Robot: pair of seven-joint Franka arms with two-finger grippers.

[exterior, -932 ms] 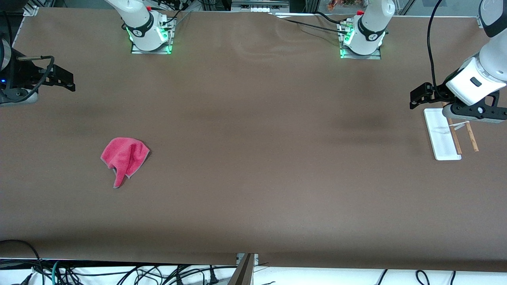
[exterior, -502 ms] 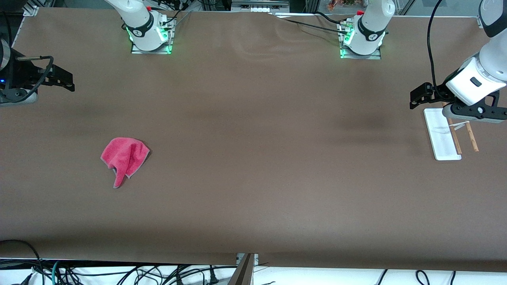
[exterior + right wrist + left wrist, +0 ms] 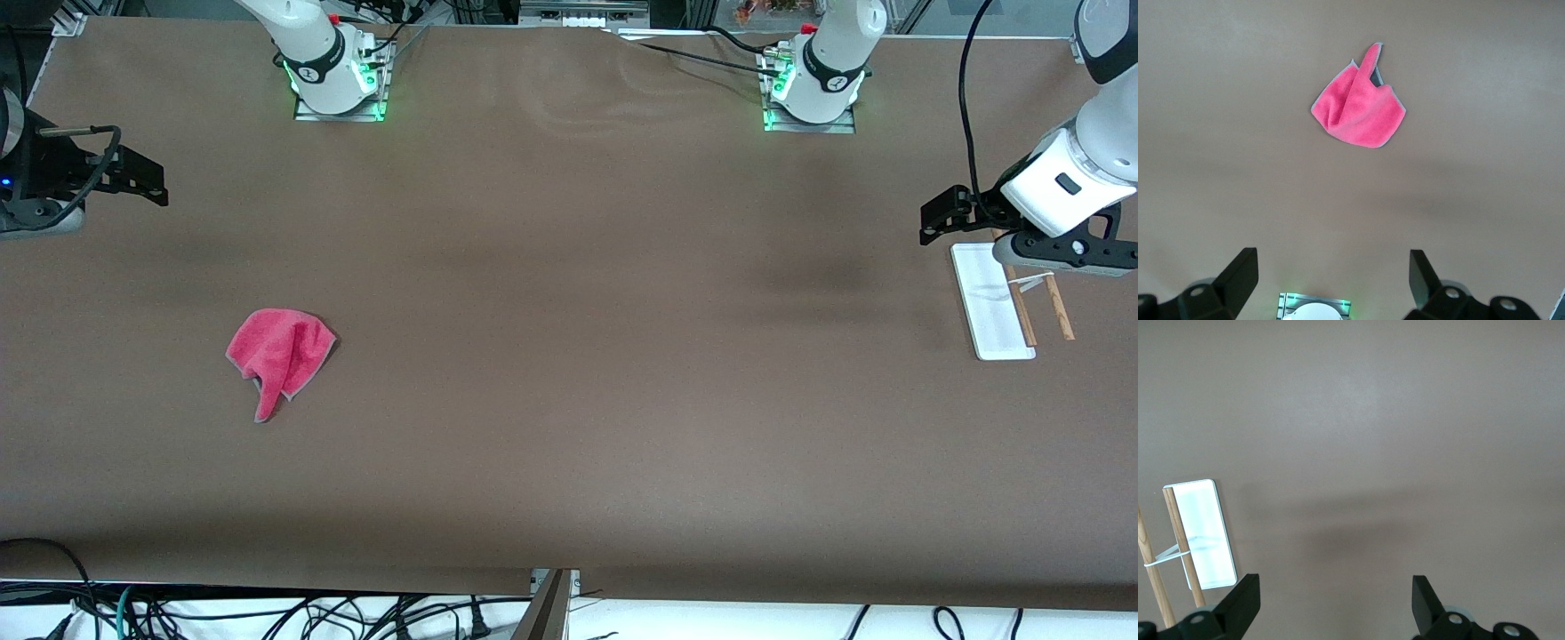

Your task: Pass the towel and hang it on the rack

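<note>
Towel (image 3: 281,357) crumpled on the brown bench (image 3: 569,373) toward the right arm's end, one corner trailing toward the front camera, touched by nothing. Rack (image 3: 994,304) standing well apart at the left arm's end, white base flat, two wooden rods bare. Left pincer (image 3: 1336,603) hanging over the bench just beside the rack, released, empty. Right pincer (image 3: 1333,277) up over bare bench near the edge at its own end, likewise spread wide, grasping nothing.
</note>
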